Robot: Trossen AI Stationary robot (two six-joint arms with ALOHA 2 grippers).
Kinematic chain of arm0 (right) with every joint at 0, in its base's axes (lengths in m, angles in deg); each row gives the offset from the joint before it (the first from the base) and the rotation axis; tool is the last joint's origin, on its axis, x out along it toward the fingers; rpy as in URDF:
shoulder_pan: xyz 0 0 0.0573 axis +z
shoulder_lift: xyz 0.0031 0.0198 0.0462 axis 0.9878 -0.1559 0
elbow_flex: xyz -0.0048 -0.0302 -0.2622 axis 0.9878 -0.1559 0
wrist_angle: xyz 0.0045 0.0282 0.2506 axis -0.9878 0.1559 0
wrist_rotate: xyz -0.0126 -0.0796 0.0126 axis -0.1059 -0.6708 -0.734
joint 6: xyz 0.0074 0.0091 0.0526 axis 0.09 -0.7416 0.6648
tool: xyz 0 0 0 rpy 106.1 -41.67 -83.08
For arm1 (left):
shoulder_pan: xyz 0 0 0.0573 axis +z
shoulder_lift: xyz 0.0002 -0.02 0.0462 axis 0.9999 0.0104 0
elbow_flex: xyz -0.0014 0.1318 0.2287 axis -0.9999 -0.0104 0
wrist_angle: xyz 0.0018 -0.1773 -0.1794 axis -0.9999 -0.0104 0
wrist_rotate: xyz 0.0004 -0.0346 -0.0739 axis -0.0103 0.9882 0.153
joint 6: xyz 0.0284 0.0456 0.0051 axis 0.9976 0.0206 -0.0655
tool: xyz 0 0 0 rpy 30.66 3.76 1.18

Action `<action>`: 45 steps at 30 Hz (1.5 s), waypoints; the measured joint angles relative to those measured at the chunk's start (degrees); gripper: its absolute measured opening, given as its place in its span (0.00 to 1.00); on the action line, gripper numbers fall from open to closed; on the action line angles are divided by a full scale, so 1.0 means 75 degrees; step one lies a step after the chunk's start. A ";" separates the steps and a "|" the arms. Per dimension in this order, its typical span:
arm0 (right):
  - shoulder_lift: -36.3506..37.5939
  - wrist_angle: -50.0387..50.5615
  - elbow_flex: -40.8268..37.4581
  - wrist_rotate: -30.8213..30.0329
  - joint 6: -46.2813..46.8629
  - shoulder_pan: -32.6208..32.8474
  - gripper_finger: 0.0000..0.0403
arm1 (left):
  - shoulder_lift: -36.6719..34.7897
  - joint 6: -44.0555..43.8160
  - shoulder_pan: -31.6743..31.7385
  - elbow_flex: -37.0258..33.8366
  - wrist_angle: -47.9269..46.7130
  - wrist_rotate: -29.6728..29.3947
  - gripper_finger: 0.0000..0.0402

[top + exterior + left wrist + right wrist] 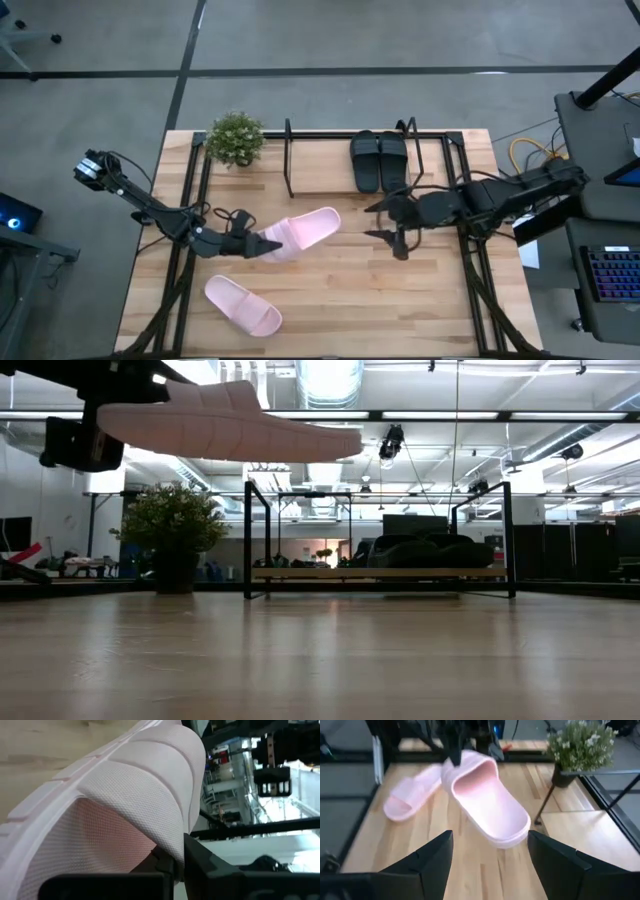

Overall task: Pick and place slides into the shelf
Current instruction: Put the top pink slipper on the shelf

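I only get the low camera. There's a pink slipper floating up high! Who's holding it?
Observer: The left gripper is shut on the pink slide, lifted off the table.
Operator: Where's its twin?
Observer: The other pink slide lies flat on the tabletop, on the near side of the left arm.
Operator: What are the dark lumps in the shelf?
Observer: The black slides, side by side on the shelf, toward its right end.
Operator: And the other arm?
Observer: The right gripper is open, empty, facing the lifted slide.

Left gripper (262, 245): clamped on pink slide (305, 231)
Black pair (379, 160): on shelf (300, 190)
Second pink slide (243, 305): well off shelf
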 joint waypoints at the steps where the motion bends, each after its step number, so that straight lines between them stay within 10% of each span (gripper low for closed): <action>1: -0.0156 0.0220 0.0238 -0.0001 -0.0071 0.0000 0.61 | 0.0000 0.0000 0.0024 0.0000 0.0034 -0.0004 0.00; 13: -0.1379 0.1137 0.1773 -0.0428 -0.0823 0.0000 0.60 | 0.0003 0.0053 0.0128 0.0000 0.0122 -0.0349 0.00; 45: -0.1572 0.0219 0.1777 -0.0796 -0.0129 -0.0195 0.58 | 0.0207 0.1052 0.0128 0.0010 0.0976 -0.1751 0.00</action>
